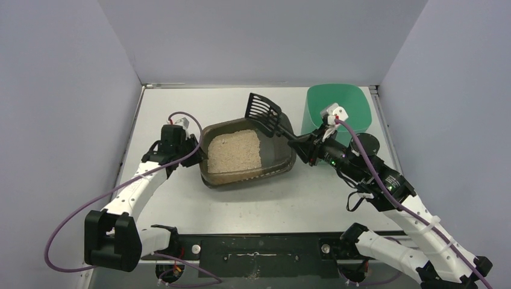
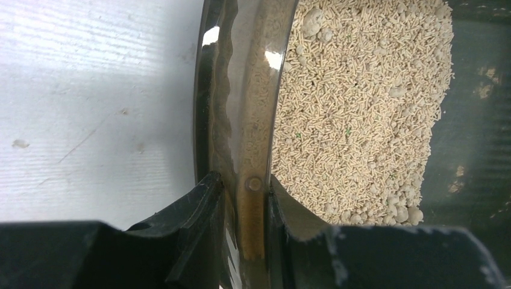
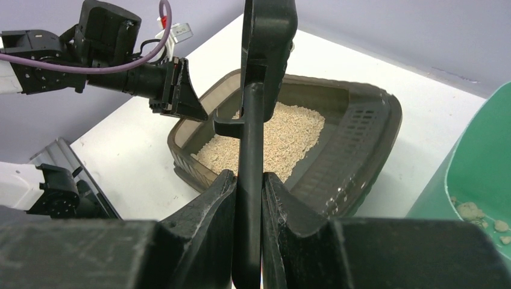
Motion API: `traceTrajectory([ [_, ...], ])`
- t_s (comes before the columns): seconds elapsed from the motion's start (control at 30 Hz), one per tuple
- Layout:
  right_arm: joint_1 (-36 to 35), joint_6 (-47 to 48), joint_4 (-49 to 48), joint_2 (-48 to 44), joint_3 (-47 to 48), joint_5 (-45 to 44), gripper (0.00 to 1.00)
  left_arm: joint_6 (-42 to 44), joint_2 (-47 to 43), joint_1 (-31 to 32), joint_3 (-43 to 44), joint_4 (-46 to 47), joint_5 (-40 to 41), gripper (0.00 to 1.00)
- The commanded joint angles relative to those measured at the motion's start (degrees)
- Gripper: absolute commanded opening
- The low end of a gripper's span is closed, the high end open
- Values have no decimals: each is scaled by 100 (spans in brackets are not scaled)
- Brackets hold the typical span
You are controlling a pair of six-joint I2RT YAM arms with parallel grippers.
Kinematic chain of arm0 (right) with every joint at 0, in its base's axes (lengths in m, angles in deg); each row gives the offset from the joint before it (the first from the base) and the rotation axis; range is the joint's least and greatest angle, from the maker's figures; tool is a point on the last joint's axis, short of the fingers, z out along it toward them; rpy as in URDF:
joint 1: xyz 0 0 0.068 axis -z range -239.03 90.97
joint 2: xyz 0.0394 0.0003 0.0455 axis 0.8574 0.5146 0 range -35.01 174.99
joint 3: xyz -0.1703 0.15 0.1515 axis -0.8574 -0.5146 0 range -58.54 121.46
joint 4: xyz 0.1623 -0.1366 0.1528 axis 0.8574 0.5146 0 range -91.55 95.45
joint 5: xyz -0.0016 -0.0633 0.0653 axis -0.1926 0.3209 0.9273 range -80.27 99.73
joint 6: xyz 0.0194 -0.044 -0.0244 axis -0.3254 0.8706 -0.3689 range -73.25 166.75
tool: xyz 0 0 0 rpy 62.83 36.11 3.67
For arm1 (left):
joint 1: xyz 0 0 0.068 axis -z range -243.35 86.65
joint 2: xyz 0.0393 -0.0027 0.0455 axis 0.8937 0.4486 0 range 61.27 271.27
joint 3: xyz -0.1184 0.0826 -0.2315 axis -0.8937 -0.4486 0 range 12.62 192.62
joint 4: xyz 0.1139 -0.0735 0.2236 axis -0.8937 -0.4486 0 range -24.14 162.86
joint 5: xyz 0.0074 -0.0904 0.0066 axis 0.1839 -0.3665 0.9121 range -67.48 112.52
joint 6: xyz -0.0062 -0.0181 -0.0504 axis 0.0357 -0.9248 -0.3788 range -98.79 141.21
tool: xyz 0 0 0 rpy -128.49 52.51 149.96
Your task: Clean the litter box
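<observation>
Litter box [image 1: 274, 158] is sitting around the middle of the table [image 1: 241, 205], between the two arms. Left end effector [image 2: 247, 188] is clamping the box's left rim. One finger [image 2: 196, 211] is pressing on the outside wall and the other is sitting inside, with the rim pinched between them (left wrist view is showing this clearly). Granules [image 1: 235, 150] are lying piled in the left half of the box, up against the gripped side. The right part of the floor is showing bare dark plastic with a few specks of residue. Some rounder clumps [image 2: 313, 21] are sitting in among the pellets.

Right end effector [image 3: 248, 180] is gripping the black scoop [image 1: 263, 111] by its handle, with its fingers closed tight on either side. Scoop is pointing away from the arm, its slotted head standing over the far right corner of the box, clear of the granules. Nothing seems to be lying in the head.

Green bin [image 1: 340, 111] is standing at the far right of the table, just beside the box's right end and next to the right wrist. A few beige lumps [image 3: 467, 211] are lying at its bottom (showing at the edge of the right wrist view).
</observation>
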Motion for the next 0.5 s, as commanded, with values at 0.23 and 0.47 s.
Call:
traceTrajectory([
  [0.23, 21, 243, 1221, 526, 657, 606, 0, 924, -542, 300, 550, -352, 74, 0],
  [0.47, 26, -30, 2171, 939, 716, 862, 0, 1311, -393, 704, 562, -572, 721, 0],
])
